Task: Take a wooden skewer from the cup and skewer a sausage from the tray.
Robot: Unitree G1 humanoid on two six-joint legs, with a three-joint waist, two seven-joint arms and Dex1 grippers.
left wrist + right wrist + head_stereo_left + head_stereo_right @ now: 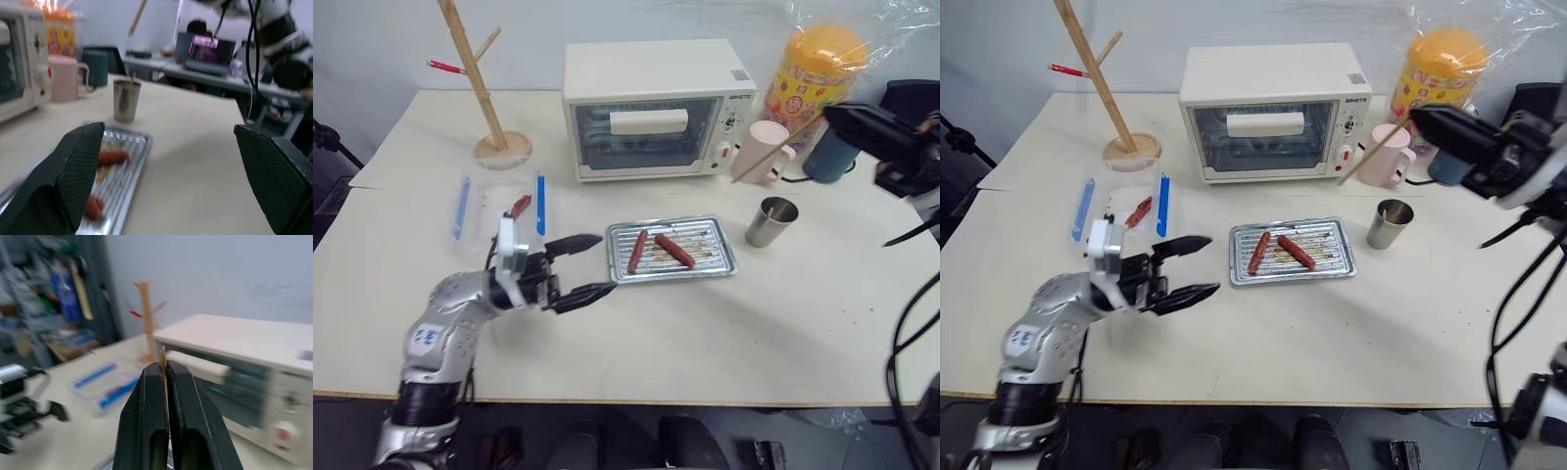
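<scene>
The right gripper (164, 369) is pressing its two black fingers (146, 421) together on the wooden skewer (1373, 150), and the tip of the stick is showing between them in the right wrist view. This gripper is hanging in the air at the far right, above the mugs, and the skewer is slanting down to the left from it, in front of the pink mug (1393, 157).

The left gripper (1197, 264) is holding its fingers (1185, 245) wide apart, with nothing between them. It is hovering over the counter (1332, 333) on the near left, pointing to the right at the tray (1337, 250) and staying just left of it, not touching it.

The tray is lying in the middle of the counter and is carrying two sausages: one sausage (1258, 252) on its left part and the other sausage (1298, 252) just right of it, both slanted.

The cup (1389, 223) is standing upright just right of the tray, and one more stick is leaning inside it.

There are two mugs, the pink one and a dark teal mug (827, 157), far right. A clear container with blue edges (1121, 211) is lying to the left, with something red inside. Behind the tray a white toaster oven (1273, 108) is standing, and a wooden branched stand (1102, 88) is at the far left.
</scene>
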